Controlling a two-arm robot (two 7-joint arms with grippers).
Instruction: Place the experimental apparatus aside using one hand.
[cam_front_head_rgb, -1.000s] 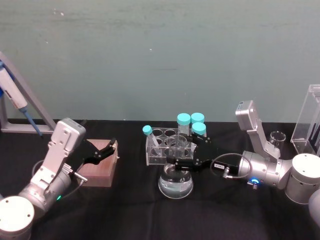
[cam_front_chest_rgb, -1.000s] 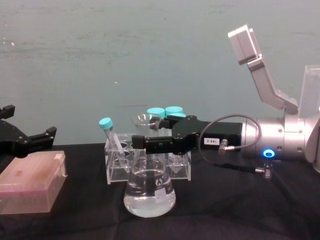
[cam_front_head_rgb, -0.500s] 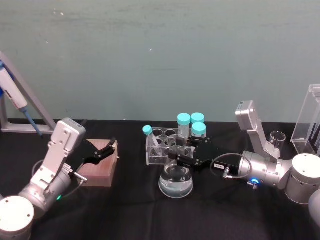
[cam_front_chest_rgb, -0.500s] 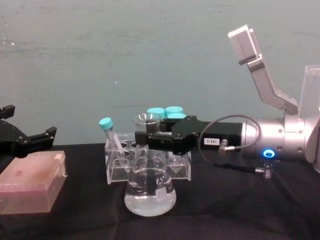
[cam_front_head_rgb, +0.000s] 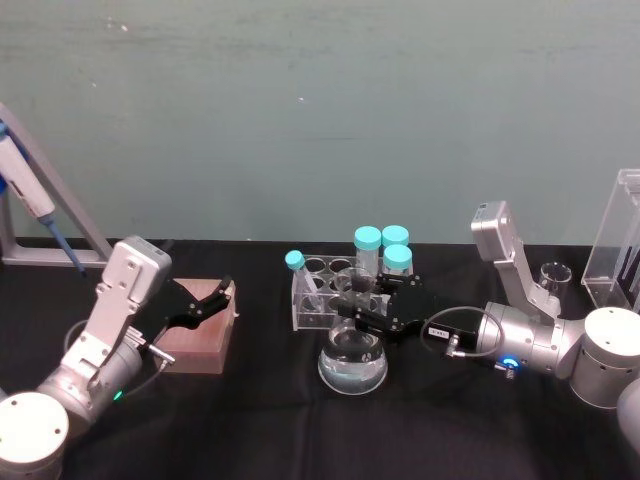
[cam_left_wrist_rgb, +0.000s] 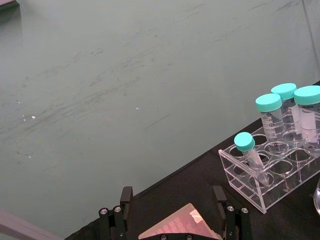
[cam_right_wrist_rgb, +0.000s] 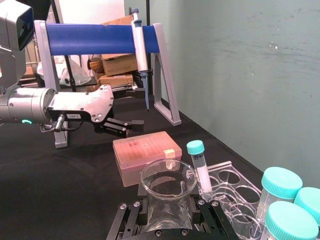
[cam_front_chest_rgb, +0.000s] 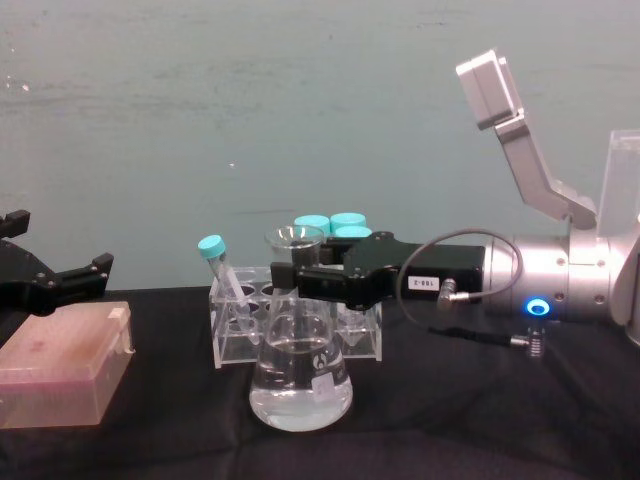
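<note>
Conical flask (cam_front_chest_rgb: 300, 375): clear glass, part filled with clear liquid; seen at the centre of the black desk (cam_front_chest_rgb: 480, 420), just in front of the tube rack. In the chest view its base appears at or just above the cloth; whether it rests on the desk cannot be told. Its neck is gripped from both sides.

Right gripper (cam_front_chest_rgb: 300, 278): black, with white label and grey cable, on a silver wrist with a blue-lit ring; reached in horizontally from the right. Jaws are clenched on the flask neck just below the flared rim, as shown in the right wrist view (cam_right_wrist_rgb: 168, 210).

Tube rack (cam_front_head_rgb: 322, 300): clear acrylic, behind the flask. One slim teal-capped tube (cam_front_chest_rgb: 222, 272) is held tilted at its left end; three wider teal-capped vials (cam_front_head_rgb: 382, 250) are stood upright at its right end.

Small beaker (cam_front_head_rgb: 554, 277): clear glass, at the far right of the desk, well apart from the flask, beside a tall acrylic stand (cam_front_head_rgb: 618, 240).

Left gripper (cam_front_head_rgb: 208, 303): black, held over the pink tip box (cam_front_chest_rgb: 62, 362) at the desk's left; jaws spread apart, nothing between them.

Pipette stand (cam_right_wrist_rgb: 100, 42): blue bar on grey legs, a pipette hung from it, at the far left.
</note>
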